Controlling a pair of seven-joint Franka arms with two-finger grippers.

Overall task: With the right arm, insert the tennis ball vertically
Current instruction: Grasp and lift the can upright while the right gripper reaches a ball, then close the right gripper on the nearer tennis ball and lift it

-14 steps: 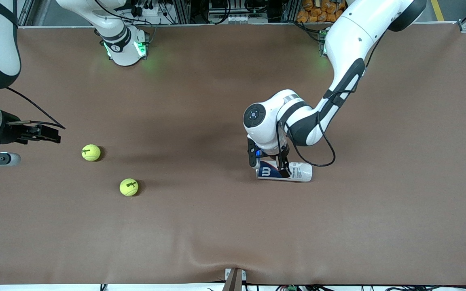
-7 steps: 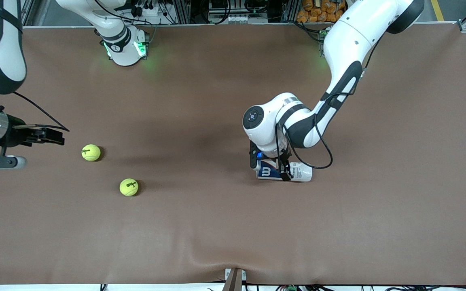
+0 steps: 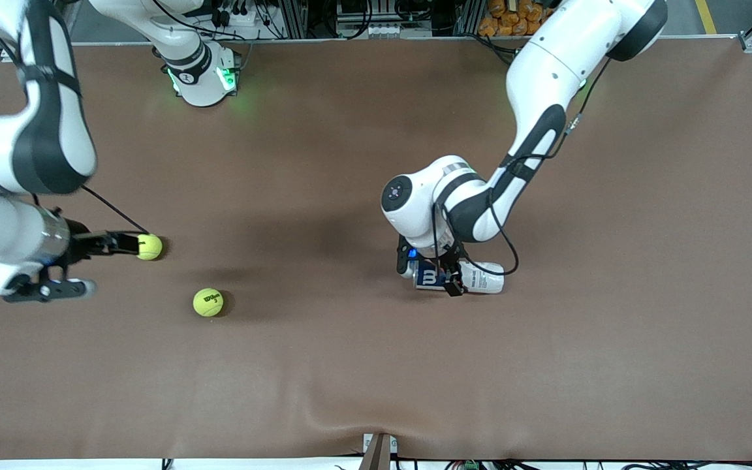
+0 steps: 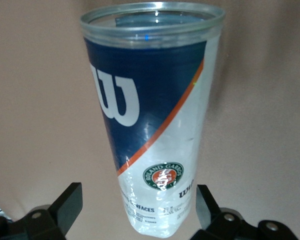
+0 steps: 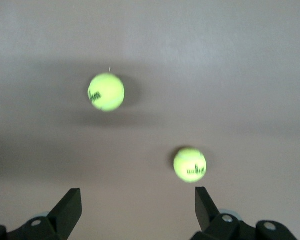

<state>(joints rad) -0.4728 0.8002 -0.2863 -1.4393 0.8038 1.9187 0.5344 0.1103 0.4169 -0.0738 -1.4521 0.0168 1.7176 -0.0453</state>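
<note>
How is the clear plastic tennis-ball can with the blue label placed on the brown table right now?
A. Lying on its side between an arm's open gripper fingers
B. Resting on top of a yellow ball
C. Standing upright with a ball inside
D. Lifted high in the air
A: the clear plastic can with the blue label lies on its side on the brown table, and the left gripper straddles it with fingers apart on either side.

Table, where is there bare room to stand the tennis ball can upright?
Bare cloth runs between the two tennis balls and the lying can. It is crowded at the can, straddled by the open left gripper, and where the open right gripper approaches the balls.
</note>
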